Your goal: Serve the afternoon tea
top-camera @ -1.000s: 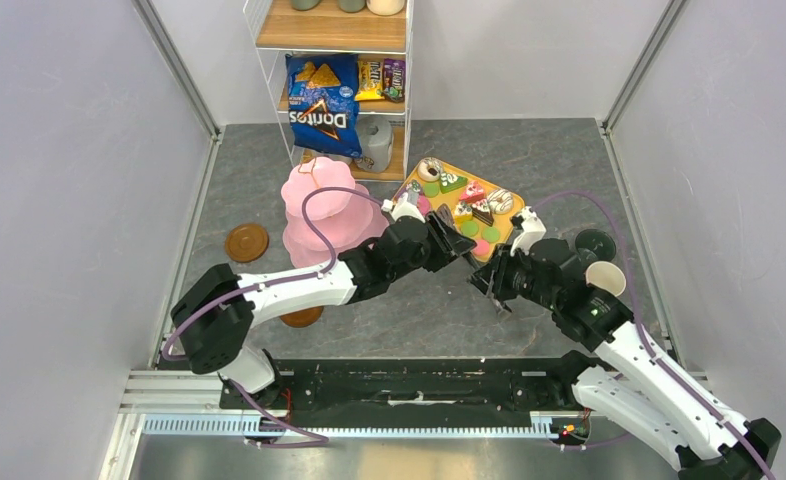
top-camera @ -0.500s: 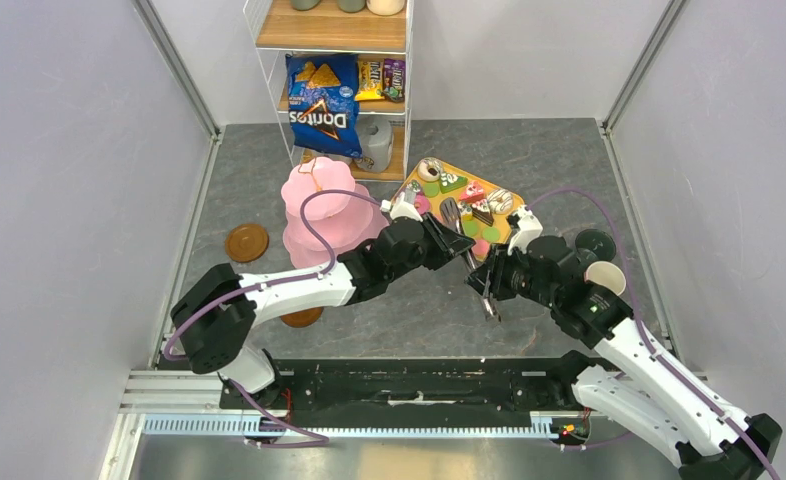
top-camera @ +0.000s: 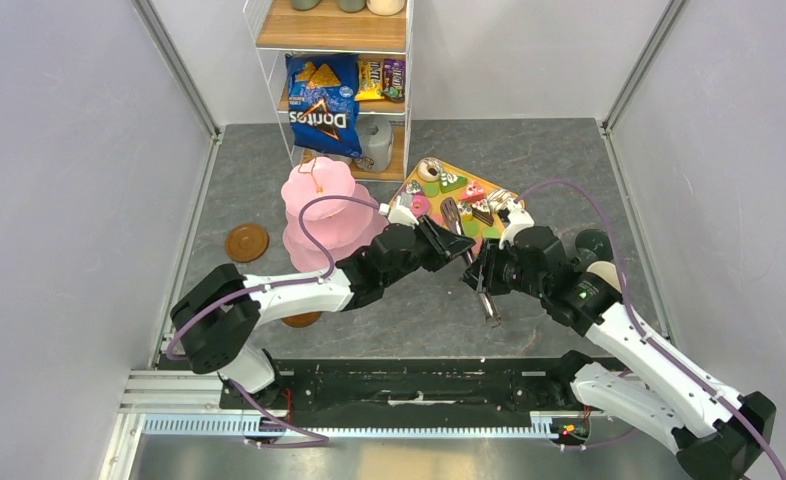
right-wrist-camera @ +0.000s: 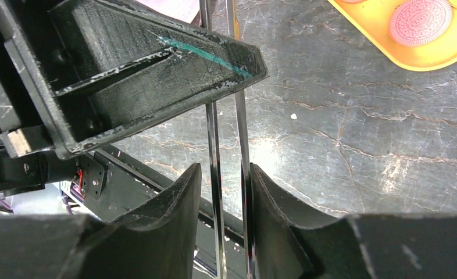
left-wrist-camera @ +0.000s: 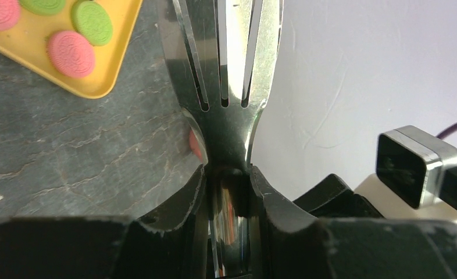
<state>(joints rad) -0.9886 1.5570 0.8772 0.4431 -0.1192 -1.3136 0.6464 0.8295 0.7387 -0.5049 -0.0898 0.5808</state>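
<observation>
Pink and green macarons (left-wrist-camera: 69,52), yellow tray (left-wrist-camera: 113,70)

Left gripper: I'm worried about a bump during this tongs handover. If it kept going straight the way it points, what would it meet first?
Likely the yellow tray: the left gripper, shut on the metal tongs, aims up-right there, and the tongs' slotted head would probably arrive first. Height above it is unclear.

Two saucers (top-camera: 246,242), one stand (top-camera: 319,205), one tongs (top-camera: 466,247).

toy sweets (top-camera: 466,197) on yellow tray (top-camera: 502,237)
</observation>
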